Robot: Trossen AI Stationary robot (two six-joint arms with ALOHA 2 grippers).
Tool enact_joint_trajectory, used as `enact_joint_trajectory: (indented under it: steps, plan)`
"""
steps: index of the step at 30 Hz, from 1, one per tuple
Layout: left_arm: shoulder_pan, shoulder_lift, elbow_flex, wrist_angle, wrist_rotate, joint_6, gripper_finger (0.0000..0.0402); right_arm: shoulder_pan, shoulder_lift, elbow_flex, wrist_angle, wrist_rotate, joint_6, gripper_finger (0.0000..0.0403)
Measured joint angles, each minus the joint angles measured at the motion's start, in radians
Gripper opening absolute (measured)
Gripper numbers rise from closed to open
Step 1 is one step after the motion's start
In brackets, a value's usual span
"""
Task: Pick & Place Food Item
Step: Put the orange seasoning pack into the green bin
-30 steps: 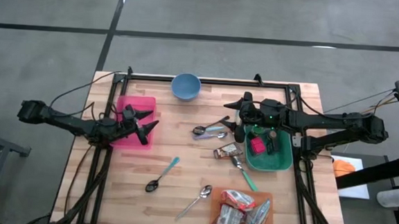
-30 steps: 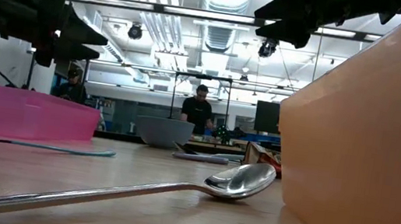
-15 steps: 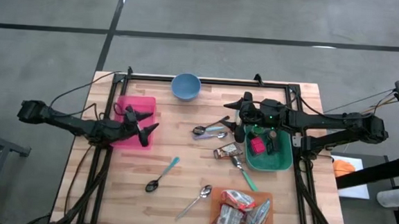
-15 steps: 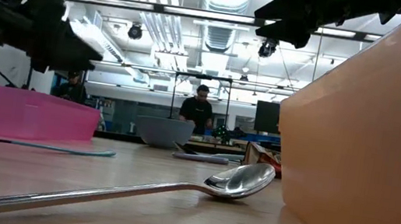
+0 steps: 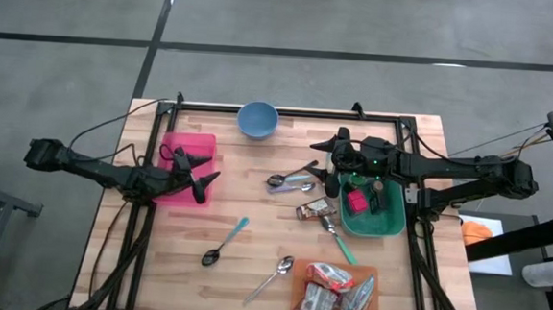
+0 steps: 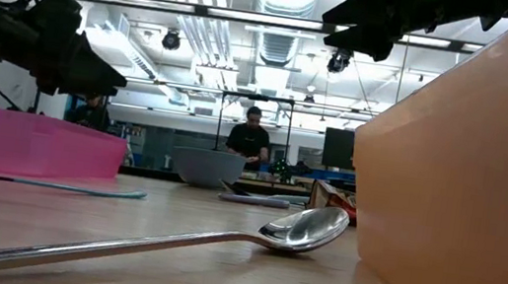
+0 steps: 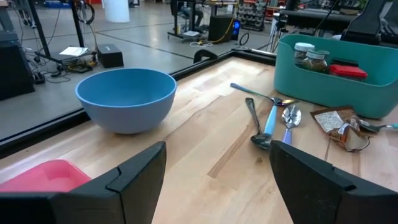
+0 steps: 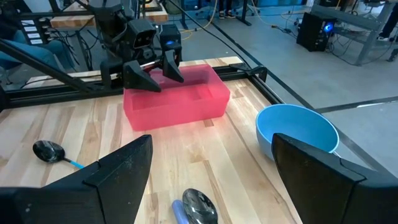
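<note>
High view alone: orange tray (image 5: 297,293) of packets, both tools (image 5: 195,174) (image 5: 348,176) spread, empty.

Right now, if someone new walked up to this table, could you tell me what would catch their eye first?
Probably the bright pink bin at the table's left, with the left claw hanging open over it. Next, the teal bin on the right holding a pink-red item, the right claw open above its edge. Then the orange tray of snack packets at the near edge and the blue bowl at the far edge.
</note>
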Motion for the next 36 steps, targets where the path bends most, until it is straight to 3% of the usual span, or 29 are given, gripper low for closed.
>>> enact_joint_trajectory:
  steps: [36]
  plan:
    - [0.000, 0.000, 0.000, -0.025, 0.000, 0.001, 0.0285, 0.000, 0.000, 0.000, 0.035, 0.007, 0.036, 0.0327]
